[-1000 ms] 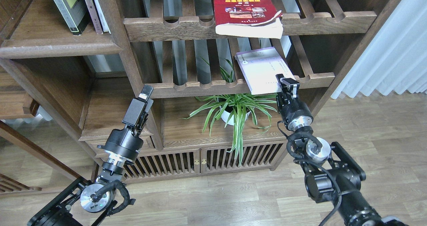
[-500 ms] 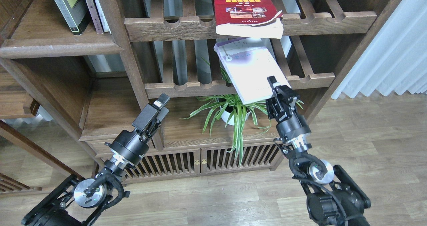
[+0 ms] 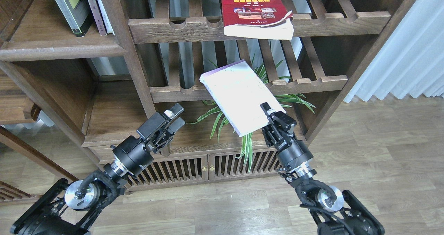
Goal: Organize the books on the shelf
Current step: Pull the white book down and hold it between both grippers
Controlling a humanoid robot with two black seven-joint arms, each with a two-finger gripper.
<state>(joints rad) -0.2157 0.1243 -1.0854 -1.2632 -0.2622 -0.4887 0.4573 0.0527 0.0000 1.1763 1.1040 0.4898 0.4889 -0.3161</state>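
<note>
- Left gripper (image 3: 174,117), lower left of centre: its two fingers are seen slightly apart, with nothing held between them. It's moving slowly in front of the bookcase's lower compartment.
- Upper left corner: the black-edged book with the yellow-green cover (image 3: 71,6) is stood leaning on the solid dark-brown shelf (image 3: 62,49), with a couple of thinner volumes just beside it.
- Centre of the frame: the pale lavender-white book (image 3: 239,96) is held up in the air, tilted, in front of the lower slatted rack (image 3: 312,82) and a spider plant (image 3: 225,115). No rack is touched by it, as far as can be seen.
- Top centre: the thick red book (image 3: 255,9) is lying flat on the upper slatted rack (image 3: 166,28), its page edge hanging over the front rail.
- Right gripper (image 3: 269,118), lower right of centre: clamped on the lower right corner of the lavender-white book.
</note>
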